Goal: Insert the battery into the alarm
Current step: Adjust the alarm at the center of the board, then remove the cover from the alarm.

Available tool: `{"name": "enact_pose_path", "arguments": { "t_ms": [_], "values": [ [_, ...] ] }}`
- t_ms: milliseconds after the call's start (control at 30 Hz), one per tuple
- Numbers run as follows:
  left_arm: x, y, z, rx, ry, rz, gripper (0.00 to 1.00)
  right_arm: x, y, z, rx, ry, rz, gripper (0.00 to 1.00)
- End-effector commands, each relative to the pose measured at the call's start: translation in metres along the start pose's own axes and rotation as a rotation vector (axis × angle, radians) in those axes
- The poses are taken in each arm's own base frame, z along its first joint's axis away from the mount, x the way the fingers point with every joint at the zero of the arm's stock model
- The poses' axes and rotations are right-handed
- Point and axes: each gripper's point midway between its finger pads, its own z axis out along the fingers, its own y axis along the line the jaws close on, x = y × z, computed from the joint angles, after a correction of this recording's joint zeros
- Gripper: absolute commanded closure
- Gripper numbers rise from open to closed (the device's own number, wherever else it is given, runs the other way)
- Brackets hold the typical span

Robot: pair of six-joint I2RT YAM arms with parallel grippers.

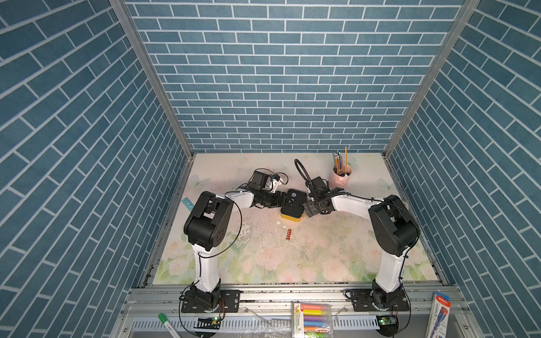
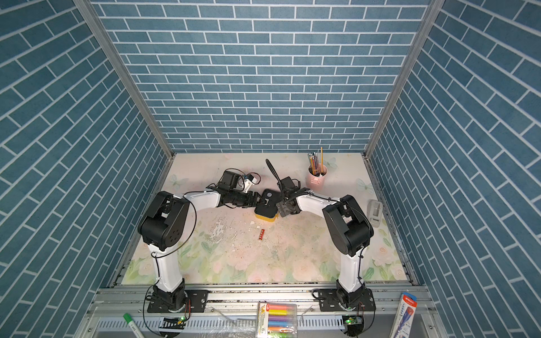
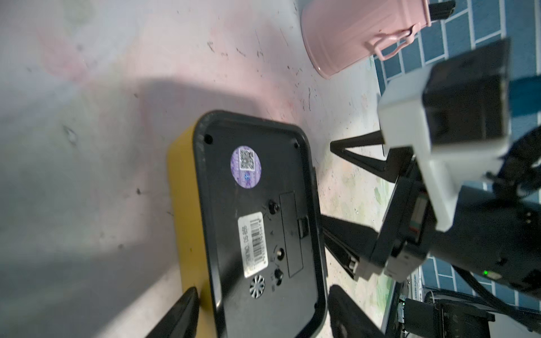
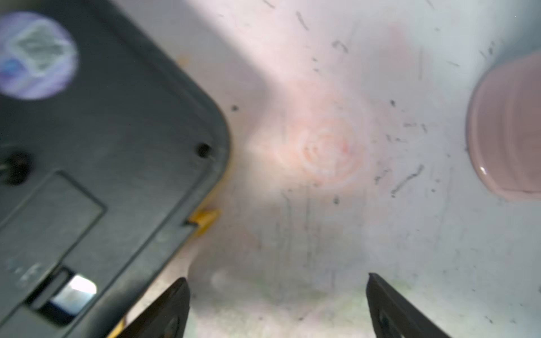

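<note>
The alarm (image 1: 292, 208) (image 2: 265, 208) lies face down mid-table, yellow sides and black back panel (image 3: 263, 204) up, its battery cover shut. The battery (image 1: 288, 234) (image 2: 261, 234), a small red cylinder, lies loose on the table nearer the front, apart from both arms. My left gripper (image 3: 263, 289) (image 1: 287, 199) straddles one end of the alarm. One finger lies against the yellow side, the other a sliver off the black edge. My right gripper (image 4: 276, 277) (image 1: 306, 202) hangs wide open beside the alarm's opposite edge (image 4: 164, 234), over bare table.
A pink pencil cup (image 1: 341, 175) (image 4: 509, 131) stands behind the right arm. A blue ruler (image 1: 187, 203) lies at the left edge and a grey device (image 2: 374, 210) at the right. Highlighter pack (image 1: 311, 320), green marker (image 1: 168, 324) and pen pack (image 1: 439, 313) sit on the front rail.
</note>
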Motion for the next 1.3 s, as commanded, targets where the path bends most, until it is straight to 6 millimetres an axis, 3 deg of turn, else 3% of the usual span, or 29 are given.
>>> {"name": "enact_pose_path", "arguments": {
  "t_ms": [0, 267, 433, 600, 700, 800, 1033, 1267],
  "values": [
    [0.004, -0.023, 0.001, 0.03, -0.023, 0.015, 0.29, -0.005, 0.003, -0.002, -0.032, 0.017, 0.048, 0.08],
    [0.011, -0.039, 0.004, 0.042, -0.055, -0.003, 0.3, -0.009, -0.003, -0.012, -0.064, 0.051, 0.065, 0.15],
    [0.004, -0.038, -0.012, -0.011, -0.139, -0.004, 0.31, -0.015, -0.013, -0.044, -0.111, 0.033, 0.125, 0.27],
    [-0.009, -0.028, -0.03, -0.121, -0.22, -0.029, 0.33, -0.033, 0.008, -0.082, -0.281, -0.013, 0.192, 0.37],
    [-0.016, -0.021, -0.032, -0.165, -0.218, -0.05, 0.35, -0.044, 0.024, -0.091, -0.388, -0.029, 0.243, 0.4],
    [-0.024, -0.017, -0.025, -0.181, -0.208, -0.066, 0.35, -0.052, 0.035, -0.089, -0.438, -0.043, 0.274, 0.41],
    [-0.031, 0.003, -0.012, -0.234, -0.183, -0.095, 0.39, -0.048, 0.053, -0.066, -0.453, 0.0, 0.272, 0.44],
    [-0.024, 0.023, -0.002, -0.268, -0.153, -0.129, 0.44, -0.046, 0.065, -0.051, -0.467, 0.022, 0.273, 0.46]
  ]
}}
